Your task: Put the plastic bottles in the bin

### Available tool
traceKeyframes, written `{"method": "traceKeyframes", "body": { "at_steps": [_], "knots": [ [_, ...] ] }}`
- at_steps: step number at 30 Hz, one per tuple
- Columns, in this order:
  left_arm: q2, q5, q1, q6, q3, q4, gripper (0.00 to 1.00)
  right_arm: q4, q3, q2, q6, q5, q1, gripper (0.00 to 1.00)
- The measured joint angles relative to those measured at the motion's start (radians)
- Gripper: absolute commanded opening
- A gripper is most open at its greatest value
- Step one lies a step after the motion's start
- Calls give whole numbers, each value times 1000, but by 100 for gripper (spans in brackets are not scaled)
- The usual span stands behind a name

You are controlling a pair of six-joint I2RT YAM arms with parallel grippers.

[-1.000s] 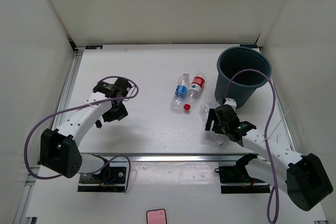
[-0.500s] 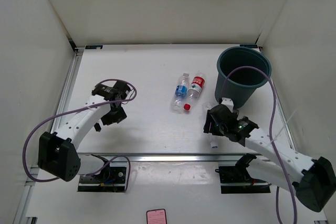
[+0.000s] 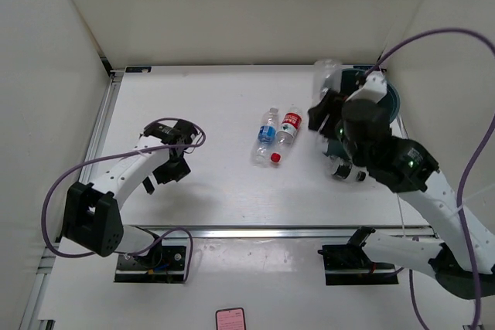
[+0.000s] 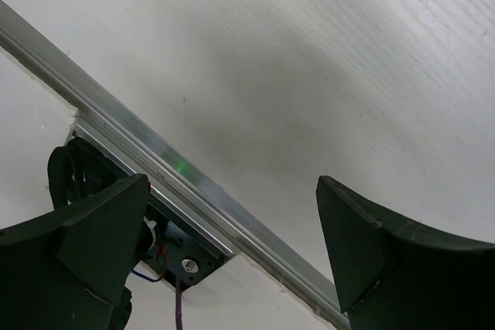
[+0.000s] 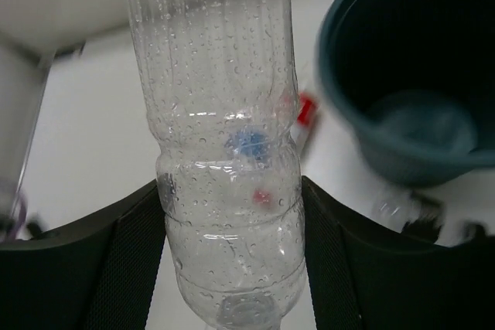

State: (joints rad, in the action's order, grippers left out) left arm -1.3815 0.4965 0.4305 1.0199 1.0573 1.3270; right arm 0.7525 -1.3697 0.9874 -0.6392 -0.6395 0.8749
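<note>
Plain bottle (image 5: 216, 113) is pinched in the right hand (image 5: 232, 222), held aloft just beside the bin (image 5: 394, 164); the left hand (image 4: 230, 191) hangs spread above the worktop (image 4: 309, 52).

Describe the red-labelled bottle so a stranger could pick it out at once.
Start at the white table and look to its middle, left of the dark round bin. Two small clear bottles lie there side by side. The red-labelled bottle is the right-hand one and has a red cap, while the blue-labelled bottle lies to its left.
</note>
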Motion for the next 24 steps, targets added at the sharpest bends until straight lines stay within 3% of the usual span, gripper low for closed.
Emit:
{"method": "traceKeyframes", "body": {
  "at_steps": [6,14,19,22,23,24],
  "knots": [
    [-43,-9,10,21,14,-2,100,-51,-262,214,133,-102,-285,12],
    [-53,-9,10,43,32,1,100,-96,-261,319,208,-53,-507,14],
    [-67,-3,11,52,61,6,100,-182,-174,317,236,1,-641,16],
    [-94,6,11,55,80,10,100,-205,-143,330,256,33,-683,40],
    [-103,8,10,55,85,11,100,-213,-140,338,258,43,-689,65],
    [-112,10,11,56,89,12,100,-217,-139,344,257,56,-690,81]
  ]
}}
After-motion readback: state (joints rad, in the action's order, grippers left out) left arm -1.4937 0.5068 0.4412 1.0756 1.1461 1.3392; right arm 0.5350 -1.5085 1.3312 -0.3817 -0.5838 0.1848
